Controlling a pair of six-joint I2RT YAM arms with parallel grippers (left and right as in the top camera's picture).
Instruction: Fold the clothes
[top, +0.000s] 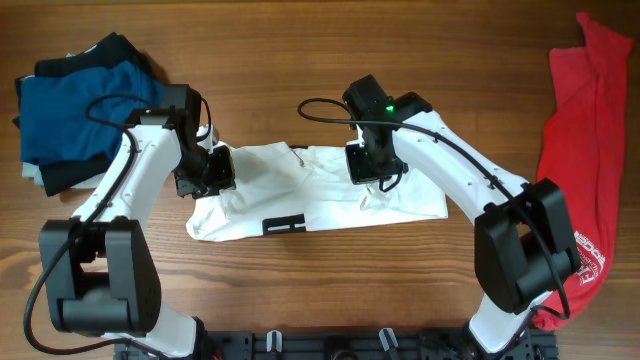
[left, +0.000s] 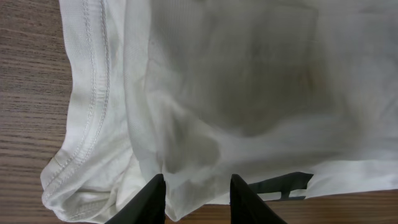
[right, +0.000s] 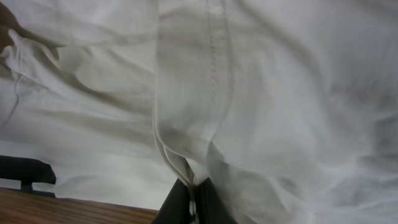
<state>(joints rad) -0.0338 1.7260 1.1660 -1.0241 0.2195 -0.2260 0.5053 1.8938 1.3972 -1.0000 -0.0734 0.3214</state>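
Note:
The white T-shirt (top: 320, 195) lies partly folded across the middle of the table, its black bar print (top: 283, 225) near the front edge. My left gripper (top: 207, 172) is at the shirt's left end. In the left wrist view its jaws (left: 198, 199) stand apart, with a loose fold of white cloth (left: 205, 155) lying between them and the stitched hem (left: 93, 118) to the left. My right gripper (top: 368, 168) is at the shirt's upper middle. Seen from the right wrist, it (right: 194, 202) is shut on a pinched ridge of the white cloth (right: 186, 143), and creases run up from the pinch.
A red T-shirt (top: 585, 150) with white lettering lies down the table's right edge. A pile of blue and black garments (top: 80, 115) sits at the back left, close to my left arm. Bare wooden table (top: 300, 60) lies behind the shirt.

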